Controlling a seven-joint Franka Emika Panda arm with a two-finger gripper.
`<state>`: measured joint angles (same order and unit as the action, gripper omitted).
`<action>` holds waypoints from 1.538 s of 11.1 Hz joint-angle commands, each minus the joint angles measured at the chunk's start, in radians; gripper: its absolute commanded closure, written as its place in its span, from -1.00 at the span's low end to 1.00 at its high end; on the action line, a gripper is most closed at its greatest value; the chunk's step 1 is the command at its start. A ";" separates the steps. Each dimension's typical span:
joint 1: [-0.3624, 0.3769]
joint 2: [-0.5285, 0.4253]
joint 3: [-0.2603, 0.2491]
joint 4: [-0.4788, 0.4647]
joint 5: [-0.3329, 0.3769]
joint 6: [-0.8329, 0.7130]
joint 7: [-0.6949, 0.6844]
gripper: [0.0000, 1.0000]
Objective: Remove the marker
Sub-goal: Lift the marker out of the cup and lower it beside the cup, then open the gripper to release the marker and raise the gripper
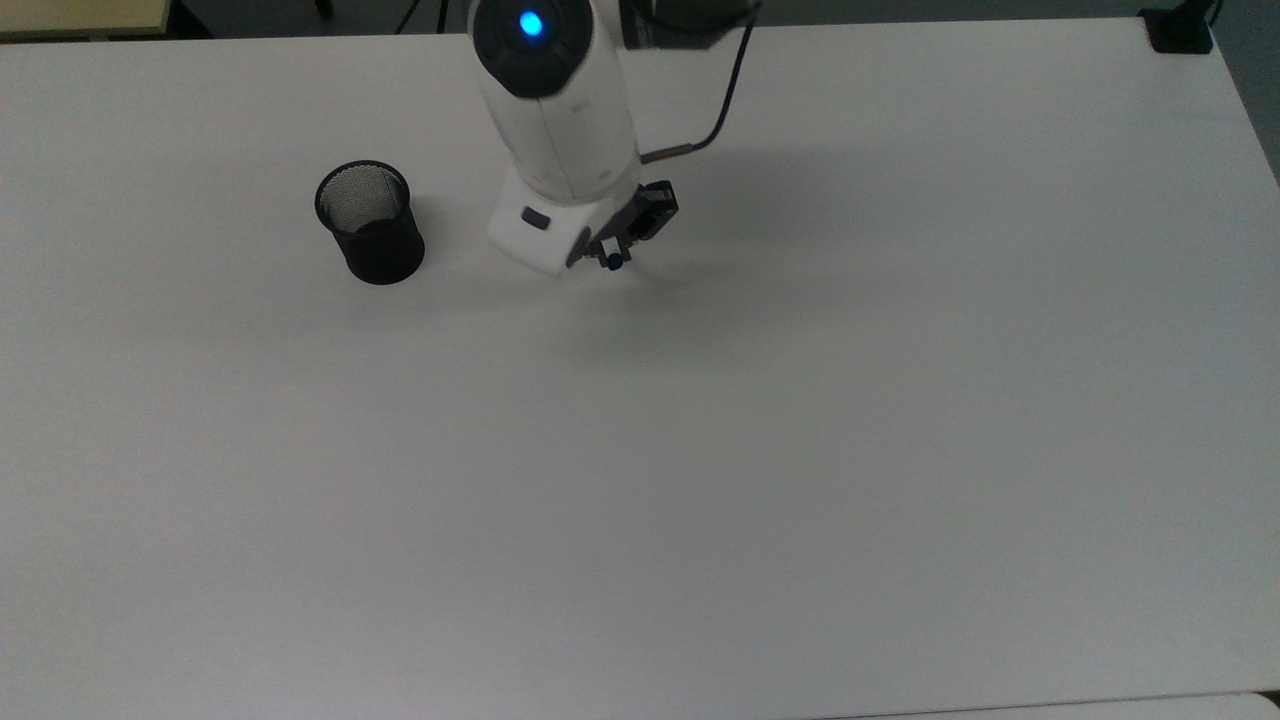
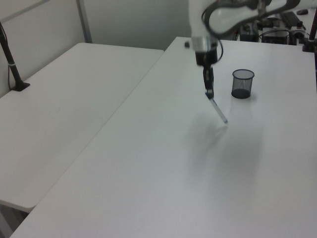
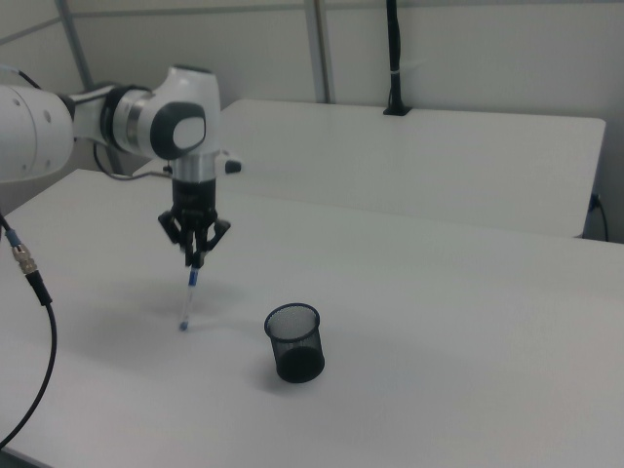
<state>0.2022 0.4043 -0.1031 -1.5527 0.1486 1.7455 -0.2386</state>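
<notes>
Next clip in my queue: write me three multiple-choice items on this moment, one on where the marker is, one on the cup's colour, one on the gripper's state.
1. Where is the marker?
A. Standing inside the cup
B. Held over the table, outside the cup
C. Lying flat on the far table

2. What colour is the mesh cup?
A. Black
B. Red
C. White

3. What is the gripper doing?
A. Open over the cup
B. Shut on the marker
C. Shut on the cup's rim

Key: 1 B, since the marker hangs below the gripper over the table, apart from the mesh cup, toward the right view's left. 2 A, as the cup's mesh is black. 3 B, because the gripper pinches the marker's upper end, near its blue part, in the right view.
</notes>
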 commanded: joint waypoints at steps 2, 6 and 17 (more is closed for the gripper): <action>0.063 0.093 -0.015 0.017 -0.032 -0.049 0.015 1.00; 0.086 0.122 -0.015 0.019 -0.043 -0.035 0.010 0.01; -0.142 -0.364 -0.012 -0.066 -0.181 -0.053 0.256 -1.00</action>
<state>0.0641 0.1001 -0.1219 -1.5469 -0.0039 1.6912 -0.0229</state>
